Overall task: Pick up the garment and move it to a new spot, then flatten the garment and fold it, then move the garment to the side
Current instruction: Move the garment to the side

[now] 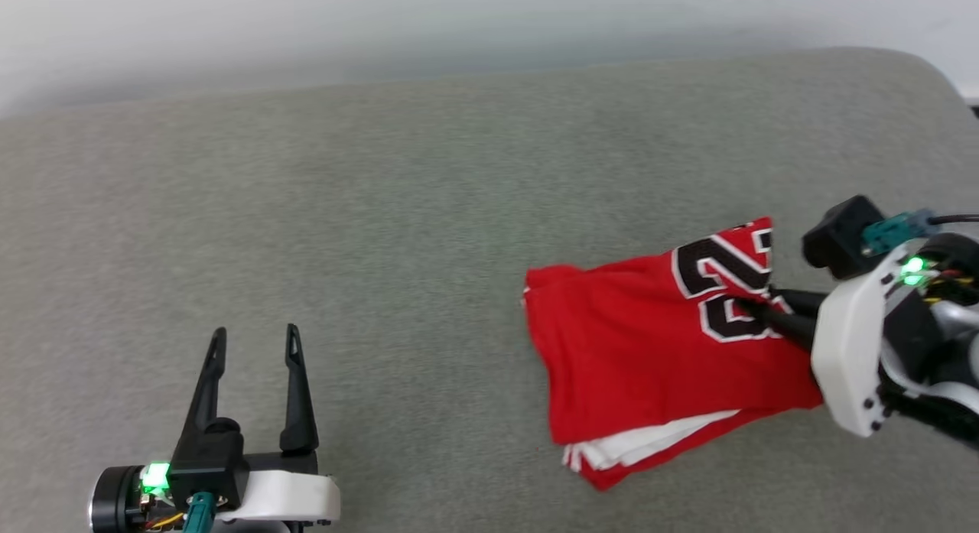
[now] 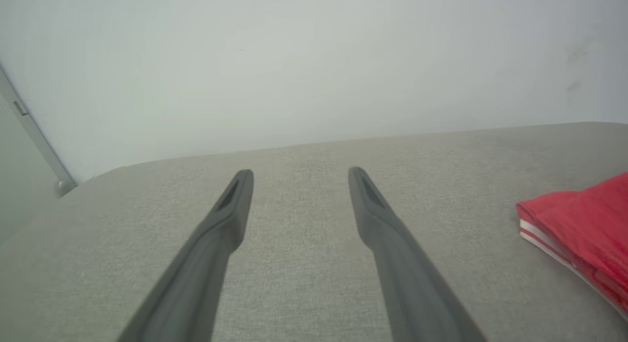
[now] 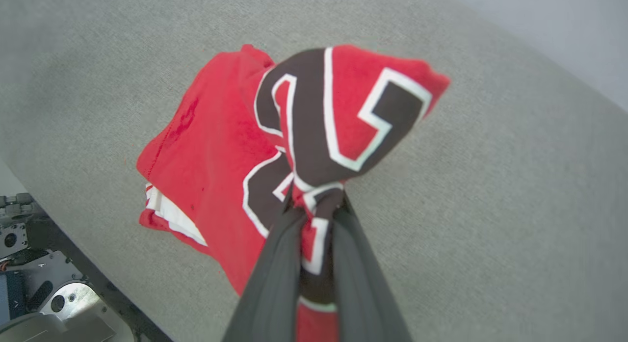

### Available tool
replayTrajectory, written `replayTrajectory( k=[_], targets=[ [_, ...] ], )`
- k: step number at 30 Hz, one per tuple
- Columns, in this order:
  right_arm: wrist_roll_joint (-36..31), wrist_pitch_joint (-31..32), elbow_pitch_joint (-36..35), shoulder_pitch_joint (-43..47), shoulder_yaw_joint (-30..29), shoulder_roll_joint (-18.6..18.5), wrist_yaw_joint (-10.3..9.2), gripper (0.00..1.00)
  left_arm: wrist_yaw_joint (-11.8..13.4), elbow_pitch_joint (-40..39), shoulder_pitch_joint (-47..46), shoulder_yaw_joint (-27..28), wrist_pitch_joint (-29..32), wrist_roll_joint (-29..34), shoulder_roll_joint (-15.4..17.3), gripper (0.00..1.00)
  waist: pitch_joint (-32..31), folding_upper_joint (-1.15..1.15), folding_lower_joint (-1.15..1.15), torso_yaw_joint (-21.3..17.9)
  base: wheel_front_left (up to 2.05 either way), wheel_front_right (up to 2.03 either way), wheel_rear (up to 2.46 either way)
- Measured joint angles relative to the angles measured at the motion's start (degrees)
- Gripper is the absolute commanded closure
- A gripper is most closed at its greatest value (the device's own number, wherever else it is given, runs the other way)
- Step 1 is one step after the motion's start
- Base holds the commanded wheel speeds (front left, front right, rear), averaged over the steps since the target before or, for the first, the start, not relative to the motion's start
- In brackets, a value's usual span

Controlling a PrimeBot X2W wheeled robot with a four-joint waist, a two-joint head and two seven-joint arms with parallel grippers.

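Nearest in the head view, the left gripper (image 1: 256,332) is seen spread wide and empty at lower left. To the right, the garment (image 1: 650,349) is laid in a folded stack on the grey padded surface (image 1: 382,212), and its printed corner is clamped by the right gripper (image 1: 753,303). Folding is judged done; the move aside and the release are judged left.

From the left wrist, the left gripper (image 2: 300,174) is shown parted over bare padding, with a pale wall (image 2: 294,62) behind.

From the right wrist, a bunch of numbered cloth is pinched in the right gripper (image 3: 316,204), and the garment (image 3: 211,155) is lifted at that corner.
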Motion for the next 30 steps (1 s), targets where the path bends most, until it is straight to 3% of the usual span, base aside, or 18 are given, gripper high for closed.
replayTrajectory(
  k=[6,18,24,30],
  targets=[
    [-1.35,-0.08,1.03,-0.42,-3.90,-3.19,0.00,1.00,0.01,-1.49,-0.63,1.55,0.00,0.11,0.30,0.00,2.14,0.00,0.00,-5.23,0.00,0.00,0.00],
    [-9.16,-1.03,18.79,-3.54,-14.81,-7.84,0.02,1.00,-0.73,-3.85,-6.41,2.57,0.00,1.48,3.02,0.00,12.95,0.00,0.01,-8.61,0.00,0.00,0.00],
    [-13.95,-2.59,29.02,-6.12,-21.73,-7.38,0.01,1.00,-0.97,-5.10,-9.04,1.93,0.00,1.79,3.93,0.00,17.67,0.00,0.01,-7.88,0.00,0.00,0.00],
    [-18.73,-4.86,37.06,-8.69,-27.26,-3.54,0.01,1.00,-0.70,-5.56,-10.41,1.42,0.00,2.05,4.32,0.00,21.22,0.00,0.01,-6.73,0.00,0.00,0.00]
  ],
)
